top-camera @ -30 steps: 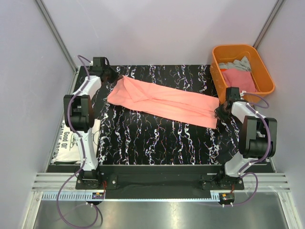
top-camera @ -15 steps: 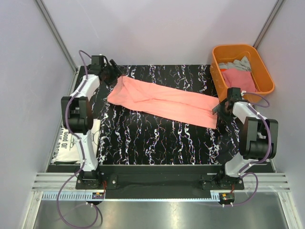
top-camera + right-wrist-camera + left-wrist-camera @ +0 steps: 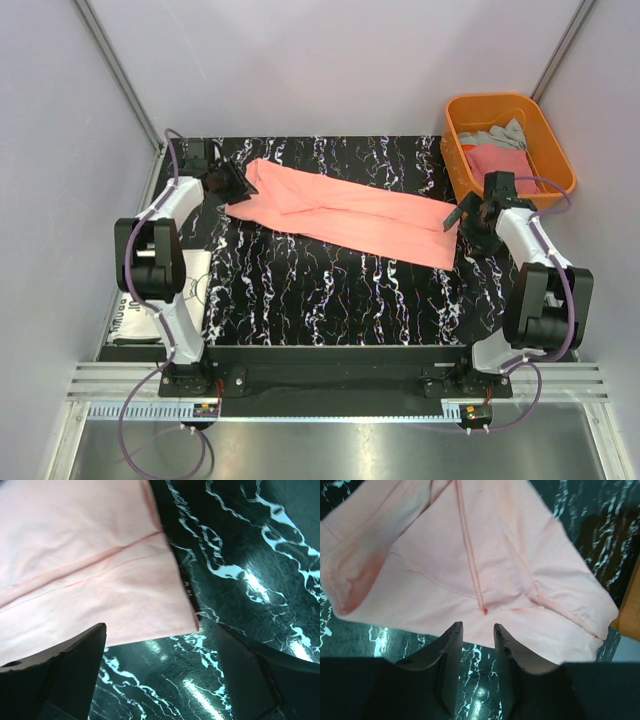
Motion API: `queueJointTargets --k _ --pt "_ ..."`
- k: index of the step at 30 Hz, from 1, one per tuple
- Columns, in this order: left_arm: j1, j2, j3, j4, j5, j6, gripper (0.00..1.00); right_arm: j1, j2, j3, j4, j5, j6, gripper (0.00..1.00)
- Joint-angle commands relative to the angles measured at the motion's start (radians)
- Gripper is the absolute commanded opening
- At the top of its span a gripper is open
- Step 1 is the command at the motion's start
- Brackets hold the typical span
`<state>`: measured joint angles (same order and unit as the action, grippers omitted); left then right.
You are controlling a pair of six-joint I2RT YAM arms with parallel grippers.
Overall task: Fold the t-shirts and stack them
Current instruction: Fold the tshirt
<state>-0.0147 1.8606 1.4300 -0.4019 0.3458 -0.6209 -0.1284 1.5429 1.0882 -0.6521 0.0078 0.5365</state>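
A salmon-pink t-shirt (image 3: 345, 212), folded into a long strip, lies slantwise across the black marbled table (image 3: 330, 290). My left gripper (image 3: 228, 182) sits just off the strip's left end. In the left wrist view the left gripper (image 3: 476, 630) has a narrow gap between its fingers with only table in it, and the shirt (image 3: 470, 555) lies just beyond the tips. My right gripper (image 3: 468, 214) stands at the strip's right end. The right wrist view shows it (image 3: 161, 627) spread wide over the shirt's corner (image 3: 100, 565), holding nothing.
An orange tub (image 3: 455, 150) at the back right holds a grey tee (image 3: 497, 135) and a deeper pink tee (image 3: 505, 165). A white tee with black lettering (image 3: 150, 300) lies on the table's left side, beside the left arm.
Both grippers have let go of the salmon strip's ends and drawn slightly away. The right jaws have spread wide. The left jaws opened, then narrowed partway. The shirt lies flat.
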Motion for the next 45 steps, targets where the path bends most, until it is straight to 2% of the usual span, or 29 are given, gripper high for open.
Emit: queueJointTargets --k 1,4,5,8,9,12,14,15,16,18,23,29,32,37,42,45 --pt "0.01 0.092 0.07 0.011 0.077 0.012 0.34 0.004 -0.07 0.065 -0.029 -0.081 -0.061 0.95" --pt "0.013 0.165 0.119 -0.008 0.076 0.0 0.31 0.006 -0.105 0.065 -0.027 -0.184 -0.081 0.85" --pt "0.034 0.179 0.128 -0.02 0.071 -0.003 0.29 0.006 -0.116 0.065 -0.027 -0.237 -0.09 0.78" --pt "0.055 0.215 0.142 -0.026 0.051 0.001 0.28 0.012 -0.153 0.059 0.0 -0.305 -0.096 0.71" --pt "0.061 0.224 0.148 -0.032 0.048 0.003 0.27 0.016 -0.149 0.062 0.009 -0.324 -0.099 0.64" --pt "0.068 0.252 0.152 -0.072 0.032 0.013 0.26 0.073 -0.087 0.09 0.019 -0.357 -0.093 0.59" --pt "0.07 0.256 0.141 -0.089 -0.011 0.018 0.26 0.124 -0.049 0.12 0.026 -0.326 -0.083 0.57" --pt "0.071 0.261 0.139 -0.087 -0.014 0.023 0.26 0.197 -0.005 0.131 0.032 -0.322 -0.079 0.56" --pt "0.073 0.275 0.147 -0.09 -0.002 0.038 0.26 0.219 0.022 0.144 0.035 -0.321 -0.066 0.55" --pt "0.07 0.278 0.171 -0.103 0.019 0.055 0.26 0.259 0.098 0.17 0.06 -0.338 -0.041 0.53" --pt "0.035 0.152 0.202 -0.115 -0.036 0.121 0.32 0.279 0.224 0.228 0.066 -0.371 -0.049 0.53" --pt "0.032 0.038 0.144 -0.114 -0.065 0.132 0.51 0.279 0.313 0.266 0.054 -0.404 -0.064 0.6" --pt "0.033 0.093 0.135 -0.086 0.042 0.092 0.5 0.279 0.347 0.279 0.046 -0.378 -0.078 0.63" --pt "0.028 0.237 0.167 -0.034 0.094 0.03 0.46 0.277 0.407 0.314 0.034 -0.316 -0.096 0.58" --pt "0.045 0.331 0.211 -0.073 0.047 0.009 0.47 0.279 0.433 0.303 0.022 -0.266 -0.131 0.57" --pt "0.048 0.344 0.222 -0.181 0.01 0.021 0.47 0.279 0.433 0.248 0.008 -0.258 -0.142 0.57"
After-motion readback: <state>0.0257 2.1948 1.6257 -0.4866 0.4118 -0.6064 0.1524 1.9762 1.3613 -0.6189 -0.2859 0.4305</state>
